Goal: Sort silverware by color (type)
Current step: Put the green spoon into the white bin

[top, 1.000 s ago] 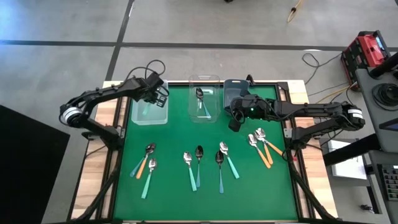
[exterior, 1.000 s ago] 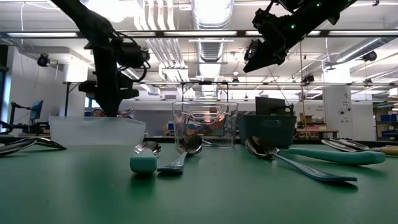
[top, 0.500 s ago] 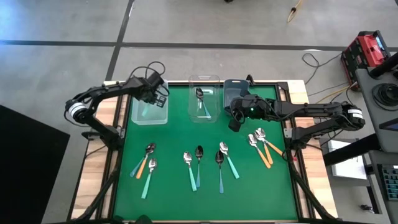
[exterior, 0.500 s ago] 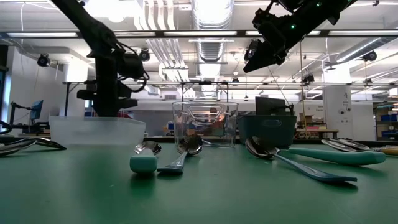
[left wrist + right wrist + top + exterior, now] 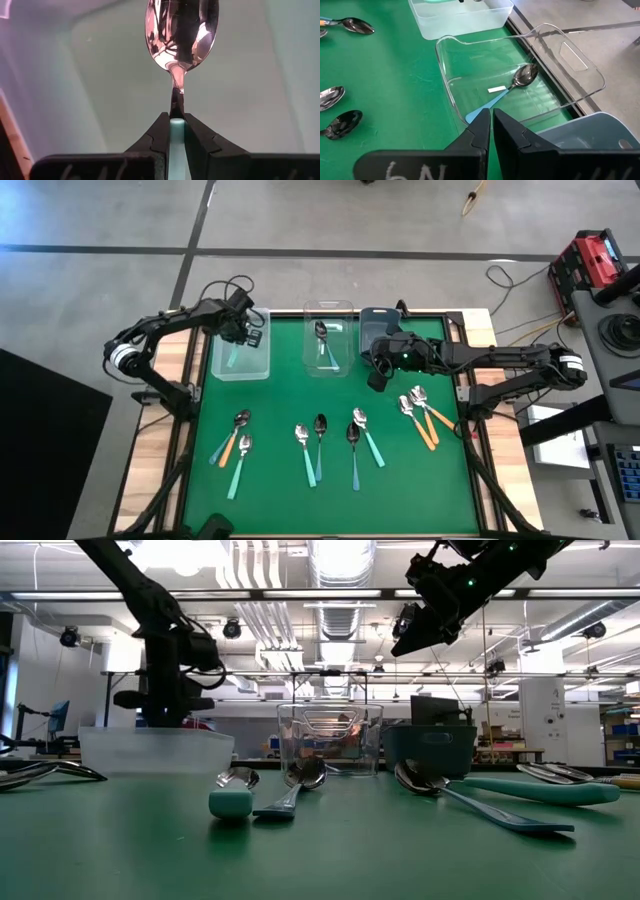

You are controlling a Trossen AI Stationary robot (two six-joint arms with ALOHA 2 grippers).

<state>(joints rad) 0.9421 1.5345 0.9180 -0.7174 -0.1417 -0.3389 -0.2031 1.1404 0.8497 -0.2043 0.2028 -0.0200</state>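
Note:
My left gripper (image 5: 243, 335) is over the frosted left bin (image 5: 240, 365), shut on a mint-handled spoon (image 5: 181, 32) whose silver bowl points toward the bin's far side. My right gripper (image 5: 376, 380) hangs shut and empty above the mat, near the clear middle bin (image 5: 470, 75). In that bin a blue-handled spoon (image 5: 520, 80) lies on the floor. Several more spoons lie flat on the green mat: three at the left (image 5: 238, 438), several in the middle (image 5: 335, 435), and orange-handled ones at the right (image 5: 420, 412). My left gripper pinches the spoon's mint handle (image 5: 177, 126) between its two fingers, right where the handle meets the metal neck. The fingers point steeply down, across the spoon. The bowl sticks out to the side of them, toward the bin's far side; whether it touches the bin floor I cannot tell.
A dark grey bin (image 5: 376, 325) stands to the right of the clear one, along the mat's far edge. The mat's wooden side rails (image 5: 160, 440) border both sides. Open mat lies along the near edge (image 5: 330, 505).
My left gripper has swung toward the table's left edge over the frosted bin and sunk a little, rolling slightly, with the spoon still in its hold. My right arm has kept still.

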